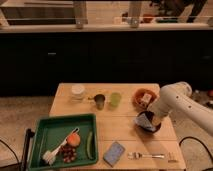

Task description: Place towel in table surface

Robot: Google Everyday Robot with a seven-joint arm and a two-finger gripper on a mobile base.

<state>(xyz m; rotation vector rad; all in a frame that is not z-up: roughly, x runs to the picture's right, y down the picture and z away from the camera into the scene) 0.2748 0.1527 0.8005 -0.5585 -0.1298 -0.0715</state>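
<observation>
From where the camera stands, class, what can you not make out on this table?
Camera view only:
1. The tool, over the dark bowl at the right of the table: the white arm covers it, so what it holds is hidden.
2. The arm's base: cut off by the right edge.
3. Contents of the orange bowl: too blurred to name.
4. The dark bits in the green tray: too small to identify.
</observation>
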